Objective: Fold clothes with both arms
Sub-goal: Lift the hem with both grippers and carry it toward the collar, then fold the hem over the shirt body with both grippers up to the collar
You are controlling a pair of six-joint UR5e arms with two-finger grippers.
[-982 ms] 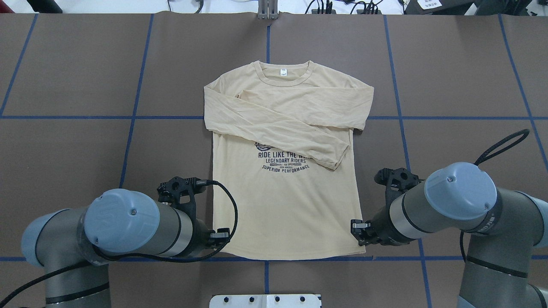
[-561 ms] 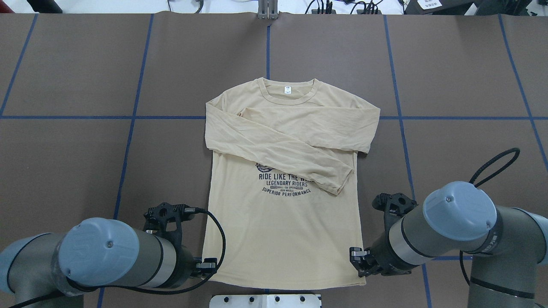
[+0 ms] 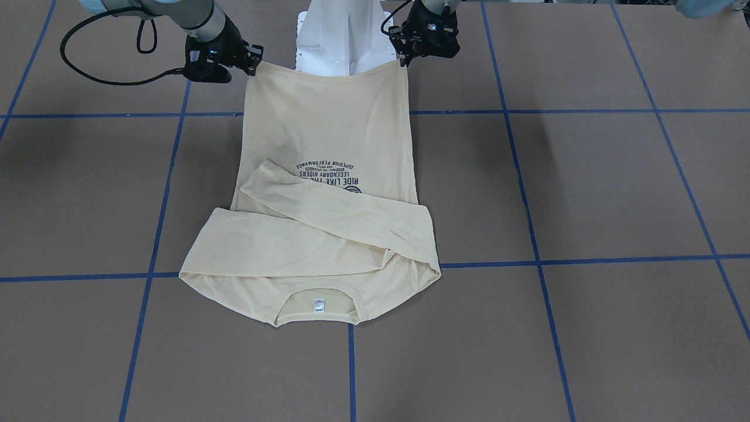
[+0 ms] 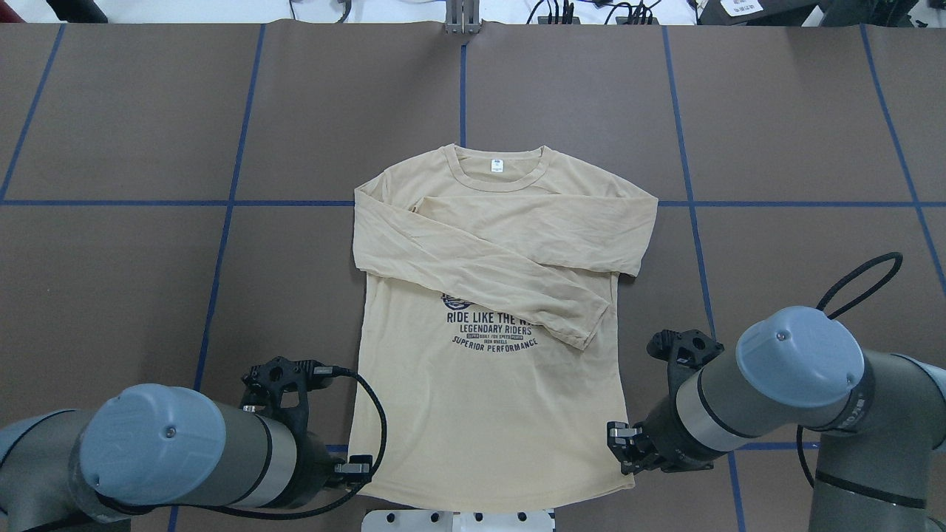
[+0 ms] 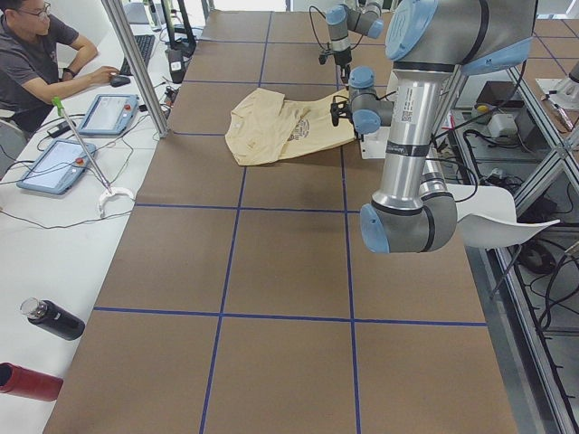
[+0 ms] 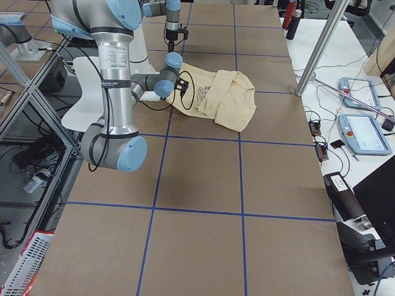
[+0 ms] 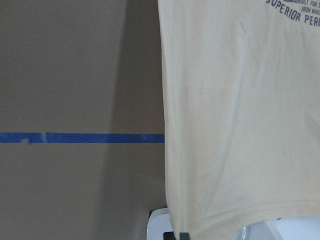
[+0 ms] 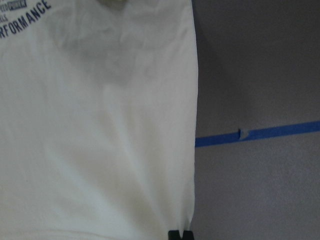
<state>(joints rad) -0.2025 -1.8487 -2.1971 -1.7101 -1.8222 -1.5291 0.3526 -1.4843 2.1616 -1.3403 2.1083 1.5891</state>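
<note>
Left claw (image 4: pixel 358 468) — on shirt (image 4: pixel 488 414) ("LEGENDARY RIDERS")

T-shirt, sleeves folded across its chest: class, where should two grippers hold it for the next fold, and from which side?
Grip the T-shirt at both hem corners, one gripper each, from the robot's side. The hem is the free edge nearest the robot; the sleeves cover the chest. The left gripper and right gripper grip there.

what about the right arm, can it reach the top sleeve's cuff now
Probably not yet: the right pincer is shut on the shirt at its hem corner. The cuff lies uncovered on that arm's side, so letting go would free the way.
</note>
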